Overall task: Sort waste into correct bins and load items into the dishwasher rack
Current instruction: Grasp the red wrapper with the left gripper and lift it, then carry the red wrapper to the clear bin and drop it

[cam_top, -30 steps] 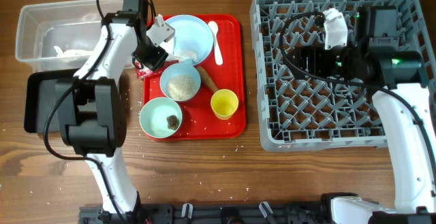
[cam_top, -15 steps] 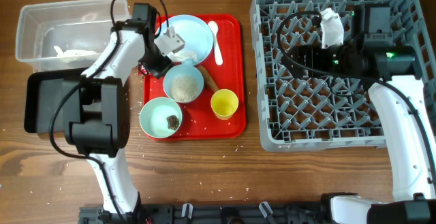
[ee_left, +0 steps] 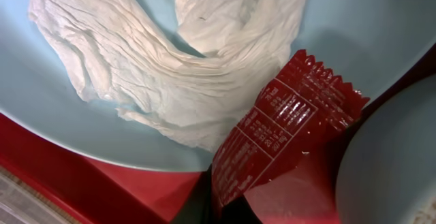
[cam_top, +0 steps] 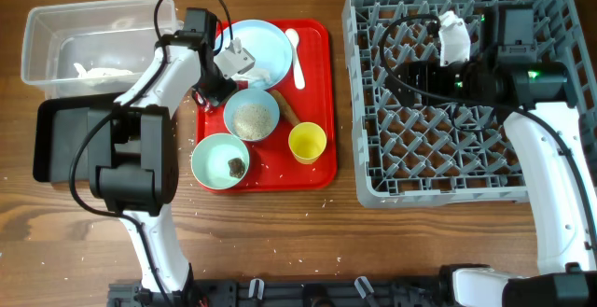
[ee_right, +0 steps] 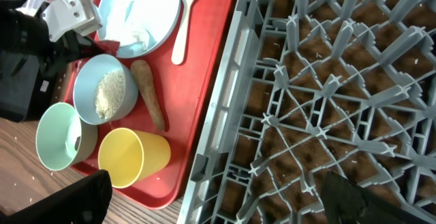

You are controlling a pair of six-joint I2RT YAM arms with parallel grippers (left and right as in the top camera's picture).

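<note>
Overhead, the left end effector (cam_top: 207,85) is reaching over the left edge of the red tray (cam_top: 312,158), between the pale blue plate (cam_top: 266,46) and the blue bowl (cam_top: 251,115) holding rice grains. In the left wrist view its fingers are lying together at the bottom centre and pinching the lower end of the red-and-white wrapper (ee_left: 286,135). The wrapper's free end is leaning over the plate rim beside the crumpled white paper (ee_left: 170,81).

This grip is probably taking the wrapper first because it is partly covering the plate, which cannot go to the rack while waste is sitting on it. The clear tub (cam_top: 47,36) and the black tray (cam_top: 51,139) are waiting just left of the arm on the wooden surface (cam_top: 420,251), so the carry should be short.

The right end effector (ee_right: 218,200) is hanging spread and empty over the dishwasher rack (cam_top: 373,186), apparently parking clear of the left arm's work.

Nothing is standing in the rack yet. The green bowl (cam_top: 219,160) with its dark scrap (cam_top: 235,166), the yellow cup (cam_top: 307,142), the white spoon (cam_top: 295,55) and a brown wooden pestle (ee_right: 150,94) are all sitting on the red tray.

The thin film is likely flexing, so it could drag paper along.
</note>
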